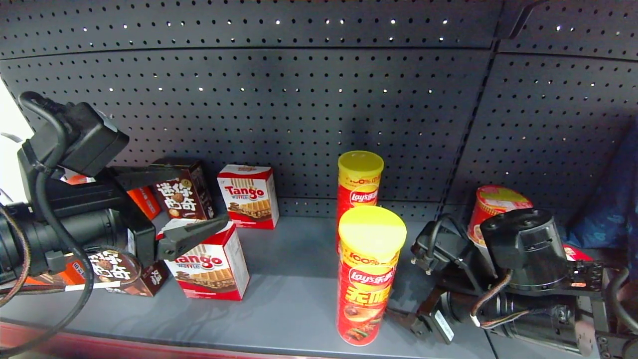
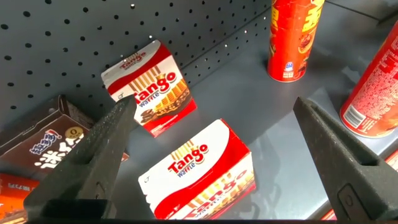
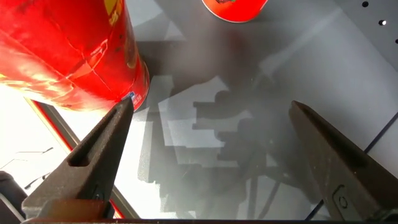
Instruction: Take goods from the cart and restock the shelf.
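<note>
A red strip [image 1: 149, 345] edges the near lip of the grey shelf [image 1: 299, 279]; just behind it the front chips can [image 1: 371, 274] stands upright under a yellow lid. The right tool [image 3: 211, 104] sits low beside that can, on its right, released with jaws wide and nothing between them; the right wrist view adds what the head view lacks, 1 finger [image 3: 106, 149] close by the can's base, contact not clear, and bare shelf under the gap.

On the left, the front wafer box [image 1: 212, 267] stands near the edge beside a brown box [image 1: 117, 271]. The left tool [image 2: 214, 104] hangs over it, also released and holding nothing; the left wrist view shows the box's top between the spread jaws, apart from both.

Farther back stand the rear chips can [image 1: 360, 182], directly behind the front 1, the rear wafer box [image 1: 249, 196], a second brown box [image 1: 184, 192] and an orange box [image 1: 144, 199]; a red tub [image 1: 493, 207] stands at the right.

A dark pegboard wall [image 1: 299, 99] closes the back.
</note>
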Controlling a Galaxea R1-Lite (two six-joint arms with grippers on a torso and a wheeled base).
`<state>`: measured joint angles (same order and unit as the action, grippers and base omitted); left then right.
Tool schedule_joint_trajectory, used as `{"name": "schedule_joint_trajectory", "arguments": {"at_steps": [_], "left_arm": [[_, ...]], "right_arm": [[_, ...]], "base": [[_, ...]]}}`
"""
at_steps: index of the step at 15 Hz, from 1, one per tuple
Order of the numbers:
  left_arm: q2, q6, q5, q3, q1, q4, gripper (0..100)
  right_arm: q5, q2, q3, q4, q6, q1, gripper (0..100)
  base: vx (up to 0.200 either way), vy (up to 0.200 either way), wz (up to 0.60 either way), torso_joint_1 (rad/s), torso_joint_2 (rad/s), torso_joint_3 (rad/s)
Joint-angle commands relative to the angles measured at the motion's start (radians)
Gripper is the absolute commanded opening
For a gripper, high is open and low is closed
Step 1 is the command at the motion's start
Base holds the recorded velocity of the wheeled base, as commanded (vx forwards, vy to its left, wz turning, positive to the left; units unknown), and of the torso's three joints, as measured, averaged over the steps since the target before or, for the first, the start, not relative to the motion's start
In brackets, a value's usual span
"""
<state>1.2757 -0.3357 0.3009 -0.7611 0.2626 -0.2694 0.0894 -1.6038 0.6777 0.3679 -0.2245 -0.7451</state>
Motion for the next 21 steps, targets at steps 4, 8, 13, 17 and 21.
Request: {"name": "schedule_joint_trajectory", "arguments": {"at_steps": [4,8,13,17,21], "left_arm": [[-0.009,0.000,0.000,-0.001,-0.009,-0.001,100],[-0.044,0.000,0.000,-0.011,-0.013,-0.001,100],[-0.199,0.006,-0.002,0.048,-0.082,0.001,100],[-0.412,0.109,-0.017,0.193,-0.128,0.012,100],[-0.584,0.113,-0.109,0.330,-0.138,0.018,100]], "right_arm": [[0.007,0.065,-0.003,-0.001,0.007,0.006,100],[0.009,0.208,0.051,-0.003,0.005,0.090,100],[0.044,0.427,0.030,-0.001,0.016,0.263,100],[0.044,0.624,-0.084,-0.003,0.080,0.521,100],[0.086,0.821,-0.283,-0.007,0.080,0.613,100]], "base": [[0.000,0.000,0.00,0.000,0.00,0.000],[0.000,0.000,0.00,0.000,0.00,0.000],[0.000,0.000,0.00,0.000,0.00,0.000],[0.000,0.000,0.00,0.000,0.00,0.000],[0.000,0.000,0.00,0.000,0.00,0.000]]}}
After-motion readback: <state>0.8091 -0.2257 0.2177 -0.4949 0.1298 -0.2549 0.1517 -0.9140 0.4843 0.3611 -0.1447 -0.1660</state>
